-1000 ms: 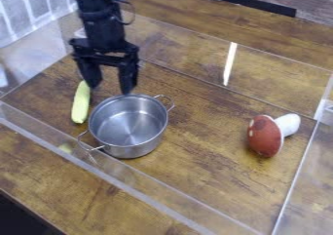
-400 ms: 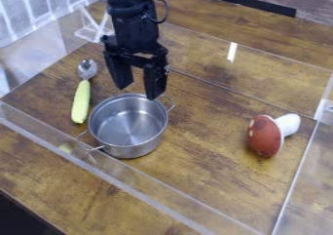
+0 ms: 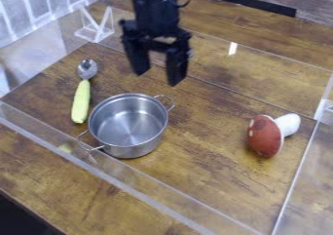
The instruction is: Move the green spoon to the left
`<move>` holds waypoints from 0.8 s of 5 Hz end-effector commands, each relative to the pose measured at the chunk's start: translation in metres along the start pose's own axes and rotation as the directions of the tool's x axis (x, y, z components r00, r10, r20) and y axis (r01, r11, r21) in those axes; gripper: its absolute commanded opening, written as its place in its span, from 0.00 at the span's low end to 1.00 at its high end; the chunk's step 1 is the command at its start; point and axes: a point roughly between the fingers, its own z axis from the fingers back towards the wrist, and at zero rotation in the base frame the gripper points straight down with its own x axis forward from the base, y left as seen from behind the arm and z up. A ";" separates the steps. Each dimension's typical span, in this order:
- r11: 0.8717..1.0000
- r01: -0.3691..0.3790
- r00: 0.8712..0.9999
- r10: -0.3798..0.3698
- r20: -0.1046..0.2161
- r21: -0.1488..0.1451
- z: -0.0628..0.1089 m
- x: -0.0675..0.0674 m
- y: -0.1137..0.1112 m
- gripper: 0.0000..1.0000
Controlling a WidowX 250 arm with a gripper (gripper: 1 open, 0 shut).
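one view only: the gripper point(image 3: 155, 61) hangs at 12 o'clock, jaws spread wide, gripping nothing. one spoon point(image 3: 82, 92) lies at 9 o'clock, near the left wall, beside one pot point(image 3: 127, 124). one mushroom point(image 3: 270, 134) at 3 o'clock; open wood between.

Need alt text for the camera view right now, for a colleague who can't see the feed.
The green spoon lies on the wooden table, left of a silver pot, touched by nothing. The gripper hangs above the table behind the pot, jaws open and empty. A red-brown mushroom toy lies to the right.
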 end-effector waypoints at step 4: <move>0.997 -0.056 0.996 0.053 0.076 0.047 0.010 -0.006 -0.014 1.00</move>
